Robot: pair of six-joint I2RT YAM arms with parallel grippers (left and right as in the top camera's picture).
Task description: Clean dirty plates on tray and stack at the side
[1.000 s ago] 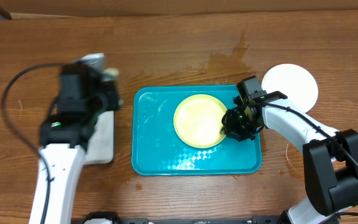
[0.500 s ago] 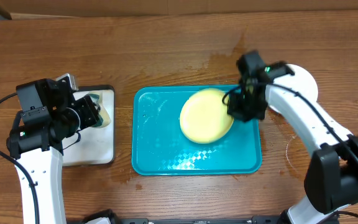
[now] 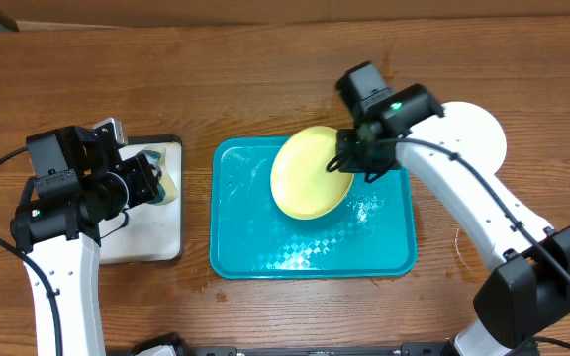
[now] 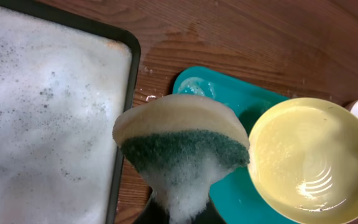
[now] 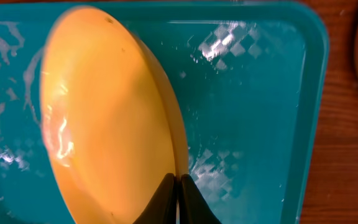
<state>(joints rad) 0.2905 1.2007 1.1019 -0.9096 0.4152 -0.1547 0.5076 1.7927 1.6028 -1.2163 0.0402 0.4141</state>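
Note:
My right gripper (image 3: 349, 158) is shut on the rim of the pale yellow-green plate (image 3: 310, 173) and holds it tilted on edge above the teal tray (image 3: 265, 247). The right wrist view shows the plate (image 5: 104, 118) pinched between the fingers (image 5: 178, 193) over the wet tray (image 5: 253, 112). My left gripper (image 3: 151, 183) is shut on a soapy yellow-and-green sponge (image 4: 182, 140), left of the tray. The plate (image 4: 312, 155) faces the sponge in the left wrist view. A white plate (image 3: 473, 133) lies on the table to the right of the tray.
A black-rimmed tray with foamy white surface (image 3: 151, 232) sits under the left arm; it fills the left of the left wrist view (image 4: 42, 112). A wet patch (image 3: 364, 94) marks the wood behind the teal tray.
My right gripper has lifted the yellow-green plate off the tray, tilting it up on edge and moving it toward the back of the table. The left arm swung back and has been still for the last half second.

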